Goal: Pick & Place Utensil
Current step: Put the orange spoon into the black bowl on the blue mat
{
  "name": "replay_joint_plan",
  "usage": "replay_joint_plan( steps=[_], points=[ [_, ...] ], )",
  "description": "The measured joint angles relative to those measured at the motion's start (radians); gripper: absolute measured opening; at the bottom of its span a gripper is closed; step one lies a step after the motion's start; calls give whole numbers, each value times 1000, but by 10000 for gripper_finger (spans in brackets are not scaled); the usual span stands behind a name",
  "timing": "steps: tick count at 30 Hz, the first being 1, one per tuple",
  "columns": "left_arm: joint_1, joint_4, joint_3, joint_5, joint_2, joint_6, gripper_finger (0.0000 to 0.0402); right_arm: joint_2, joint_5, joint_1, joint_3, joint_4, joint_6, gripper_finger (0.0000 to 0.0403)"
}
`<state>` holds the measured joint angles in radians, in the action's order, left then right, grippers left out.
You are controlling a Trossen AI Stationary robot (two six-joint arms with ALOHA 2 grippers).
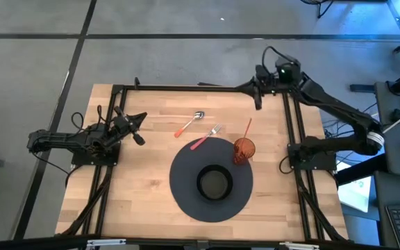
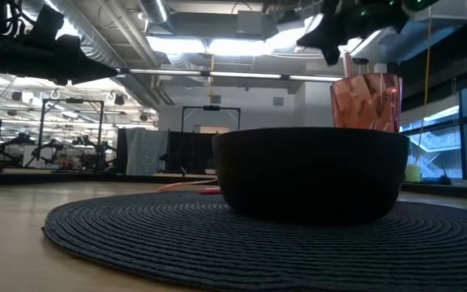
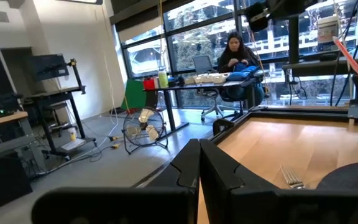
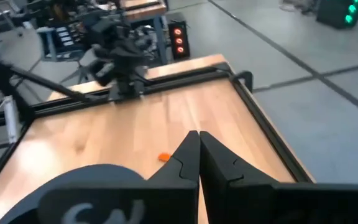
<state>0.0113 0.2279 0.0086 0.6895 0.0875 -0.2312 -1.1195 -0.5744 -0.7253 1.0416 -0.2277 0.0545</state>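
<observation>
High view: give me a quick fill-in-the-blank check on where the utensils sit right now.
1. The spoon lies on the bare wood, clear of the round ____.
2. The fork has its handle end resting on the mat, beside the ____.
3. One utensil already stands in the ____.
4. The left gripper and right gripper are both ____.

Missing words: mat; spoon; cup; shut

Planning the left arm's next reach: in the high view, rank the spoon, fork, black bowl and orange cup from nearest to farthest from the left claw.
From the left claw, at the table's left edge:
1. Spoon, on bare wood toward the far edge.
2. Fork, handle overlapping the round mat.
3. Black bowl, at the mat's centre.
4. Orange cup, at the mat's right rim.
</observation>
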Motion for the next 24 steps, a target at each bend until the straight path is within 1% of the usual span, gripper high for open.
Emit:
replay_joint_plan(
  steps=[5, 7, 11, 14, 16, 18, 21, 24],
  points=[
    [0, 0, 0, 0, 0, -10, 3, -48, -44, -74, -11, 20, -26, 1],
    [0, 0, 0, 0, 0, -10, 3, -49, -70, -91, -50, 36, -23, 1],
    [0, 0, 0, 0, 0, -4, 3, -17, -79, -158, -170, 107, -30, 1],
    [0, 0, 0, -1, 0, 8, 3, 33, -116, -223, -276, 231, -75, 1],
    [0, 0, 0, -1, 0, 8, 3, 66, -183, -252, -341, 326, -119, 1],
    [0, 0, 0, 0, 0, 8, 3, 104, -253, -263, -405, 409, -129, 1],
    [0, 0, 0, 0, 0, 8, 3, 159, -271, -267, -511, 576, -156, 1],
    [0, 0, 0, 0, 0, 9, 3, 222, -300, -292, -612, 754, -220, 1]
  ],
)
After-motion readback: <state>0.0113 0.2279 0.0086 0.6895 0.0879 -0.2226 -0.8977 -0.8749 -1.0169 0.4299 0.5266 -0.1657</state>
